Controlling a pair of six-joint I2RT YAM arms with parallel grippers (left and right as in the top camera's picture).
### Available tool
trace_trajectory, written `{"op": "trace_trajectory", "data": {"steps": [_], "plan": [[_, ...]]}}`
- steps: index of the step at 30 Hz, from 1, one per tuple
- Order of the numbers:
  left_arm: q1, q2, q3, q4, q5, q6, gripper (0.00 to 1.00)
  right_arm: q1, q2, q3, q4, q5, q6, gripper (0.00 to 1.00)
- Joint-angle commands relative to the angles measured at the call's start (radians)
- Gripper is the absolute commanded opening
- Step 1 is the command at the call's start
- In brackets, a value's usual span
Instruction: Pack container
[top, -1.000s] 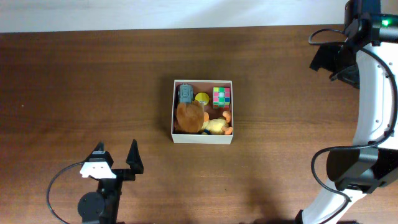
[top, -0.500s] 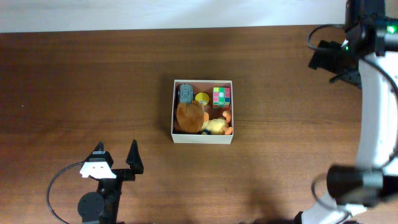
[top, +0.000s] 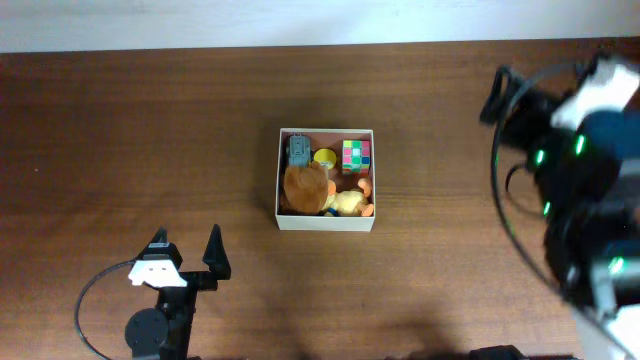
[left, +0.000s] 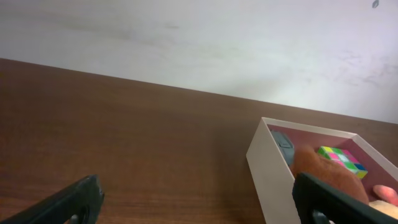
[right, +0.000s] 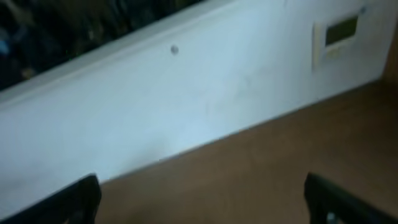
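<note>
The container (top: 277, 190), a square shallow white box with a pinkish inside, sits mid-table. It holds a brown plush (top: 304, 187), a grey toy (top: 298, 151), a yellow ball (top: 325, 157), a colourful cube (top: 356, 154) and a yellow-orange plush (top: 349, 203). My left gripper (top: 186, 255) is open and empty at the front left, well short of the box. In the left wrist view (left: 193, 202) the box wall (left: 268, 171) is to the right. My right gripper (top: 505, 98) is blurred at the far right, open and empty in the right wrist view (right: 199, 199).
The brown wooden table (top: 140, 130) spreads around the box. A white wall (right: 186, 106) runs along the table's far edge, with a small panel (right: 339, 34) on it. The right arm's body (top: 590, 190) fills the right side of the overhead view.
The right arm has swung quickly, its gripper rising from the far right corner, now blurred. The left arm and the box have not moved.
</note>
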Motion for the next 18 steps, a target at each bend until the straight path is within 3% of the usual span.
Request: {"op": "trace_trajectory", "data": {"steps": [1, 8, 18], "plan": [[0.0, -0.008, -0.006, 0.0, 0.014, 0.016, 0.99, 0.007, -0.161, -0.232, 0.114, 0.013, 0.005, 0.99], [0.0, -0.008, -0.006, 0.0, 0.014, 0.016, 0.99, 0.007, -0.484, -0.645, 0.307, -0.015, 0.006, 0.99], [0.0, -0.008, -0.006, 0.0, 0.014, 0.016, 0.99, 0.008, -0.799, -0.983, 0.354, -0.068, 0.009, 0.99]]}}
